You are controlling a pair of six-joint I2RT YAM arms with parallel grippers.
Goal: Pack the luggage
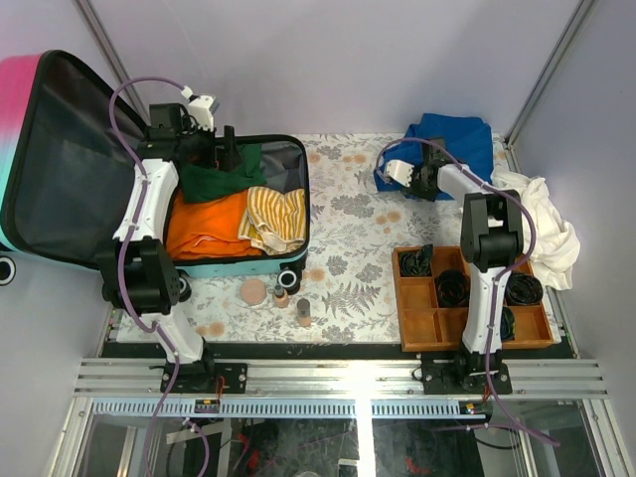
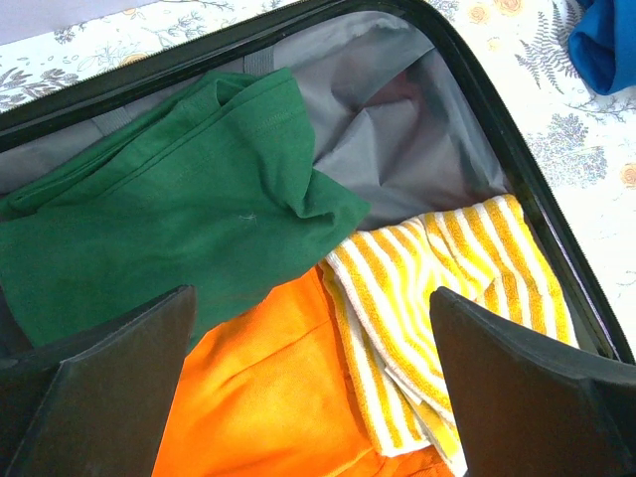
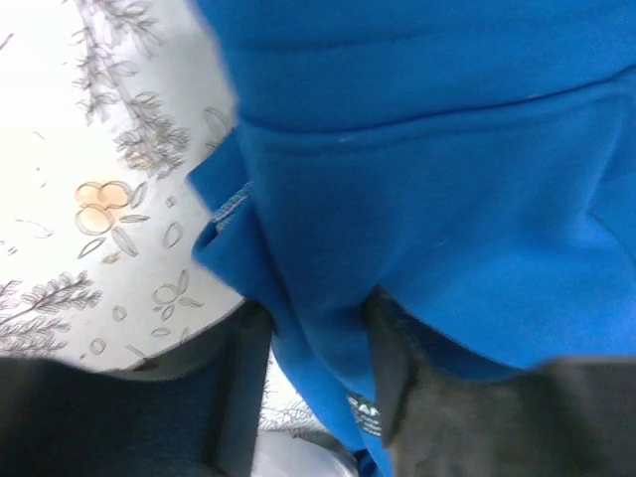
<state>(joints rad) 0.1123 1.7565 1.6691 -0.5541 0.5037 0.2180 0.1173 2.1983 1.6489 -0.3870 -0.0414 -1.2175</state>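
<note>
Luggage [image 1: 70, 159] lies open at upper left of the top view, lid flung back to the left w/ its dark grey lining [image 2: 397, 139] showing, pink-to-teal shell visible at the far left edge. Base half holds a green garment [image 1: 224, 179] at the back, an orange garment [image 1: 204, 224] in front of it, and a yellow-striped cloth [image 1: 273, 214] on the right side, overlapping the orange.

Left gripper [image 1: 227, 149] hangs over the back of the base, jaws spread wide, nothing between them; left wrist view looks down on green [image 2: 169, 199], orange [image 2: 268, 397] and stripes [image 2: 447, 268].

Right gripper [image 1: 397, 174] is at upper right, on the near-left edge of a blue garment [image 1: 457, 139]. Right wrist view is blurry, but a fold of blue fabric [image 3: 447, 149] lies between the closing fingers [image 3: 238, 397], not yet pinched.

Wooden tray [image 1: 397, 308] w/ black cables sits at lower right, white cloth [image 1: 552, 224] beside it. Pink disc [image 1: 254, 291] lies just in front of the case.
</note>
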